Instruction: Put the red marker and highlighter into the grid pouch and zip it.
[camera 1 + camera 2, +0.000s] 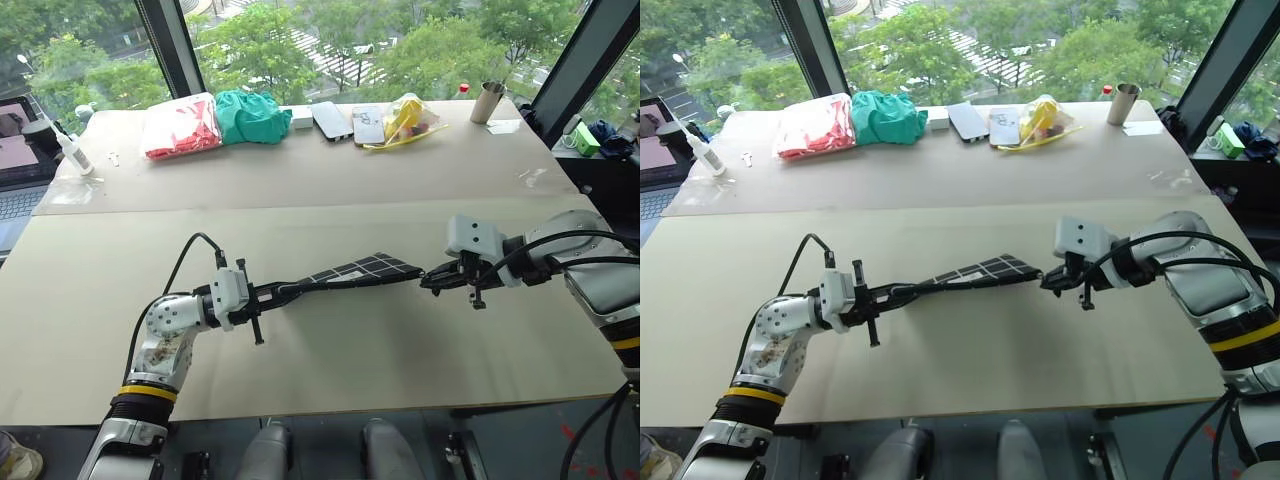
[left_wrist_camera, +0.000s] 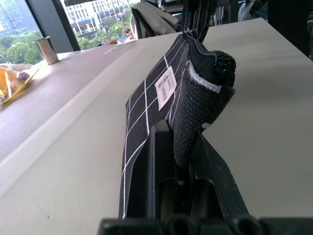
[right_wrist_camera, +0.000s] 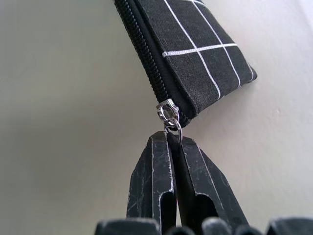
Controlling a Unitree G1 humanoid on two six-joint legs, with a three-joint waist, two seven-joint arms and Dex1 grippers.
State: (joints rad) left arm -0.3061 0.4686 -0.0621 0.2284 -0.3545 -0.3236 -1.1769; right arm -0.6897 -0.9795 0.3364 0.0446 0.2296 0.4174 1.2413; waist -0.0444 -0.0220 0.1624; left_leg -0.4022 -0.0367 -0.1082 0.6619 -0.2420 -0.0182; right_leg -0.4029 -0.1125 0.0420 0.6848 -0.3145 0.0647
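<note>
The grid pouch [image 1: 362,268], black with white lines and a small white label [image 2: 165,88], hangs stretched between my two grippers just above the beige table [image 1: 330,360]. My left gripper [image 1: 298,289] is shut on the pouch's left end, with the fabric bunched between its fingers [image 2: 146,166]. At the pouch's right corner my right gripper [image 3: 172,138] is shut on the zipper pull [image 3: 168,116]. The zipper teeth [image 3: 146,54] look closed up to the slider. The red marker and the highlighter are out of view.
Along the far table lie a red packet [image 1: 180,128], a green cloth [image 1: 250,115], two flat devices [image 1: 348,122], a yellow bag [image 1: 405,120] and a metal cup [image 1: 487,102]. A white bottle [image 1: 72,152] and a laptop [image 1: 12,160] are at far left.
</note>
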